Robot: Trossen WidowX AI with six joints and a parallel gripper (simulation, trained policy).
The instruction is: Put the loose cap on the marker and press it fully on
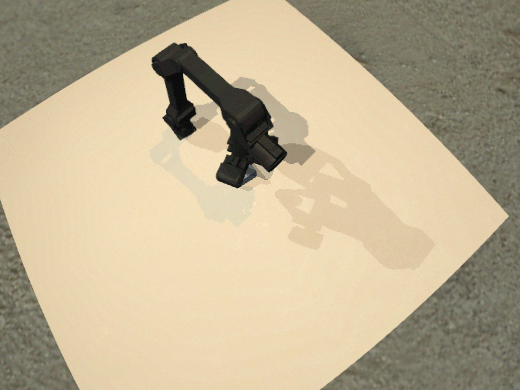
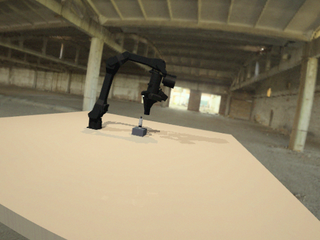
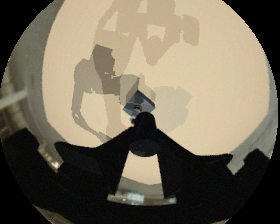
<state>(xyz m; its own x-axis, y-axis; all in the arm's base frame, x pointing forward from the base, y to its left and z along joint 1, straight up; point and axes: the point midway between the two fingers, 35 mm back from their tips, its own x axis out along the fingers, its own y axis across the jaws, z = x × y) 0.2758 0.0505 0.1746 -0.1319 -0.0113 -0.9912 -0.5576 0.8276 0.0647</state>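
Observation:
The holder block [image 1: 250, 175] [image 2: 139, 132] [image 3: 145, 99] is dark grey and stands on the table, mostly hidden by the gripper in the top view. The marker [image 2: 140, 122] stands upright in it, light-bodied with a dark tip and no cap on it; it is hidden in the top view. My gripper [image 2: 147, 113] [image 3: 144, 130] is shut on the black cap [image 3: 145, 121], which shows between the fingers in the wrist view; it cannot be made out in the exterior view. There the fingertips hang a little above the marker's tip and to its right, apart from it.
The pale table top [image 1: 165, 284] [image 2: 160, 181] bears the arm's base [image 1: 181, 128] [image 2: 95, 123], left of the holder block. The arm arches over from the base, and its shadows fall across the table around the block.

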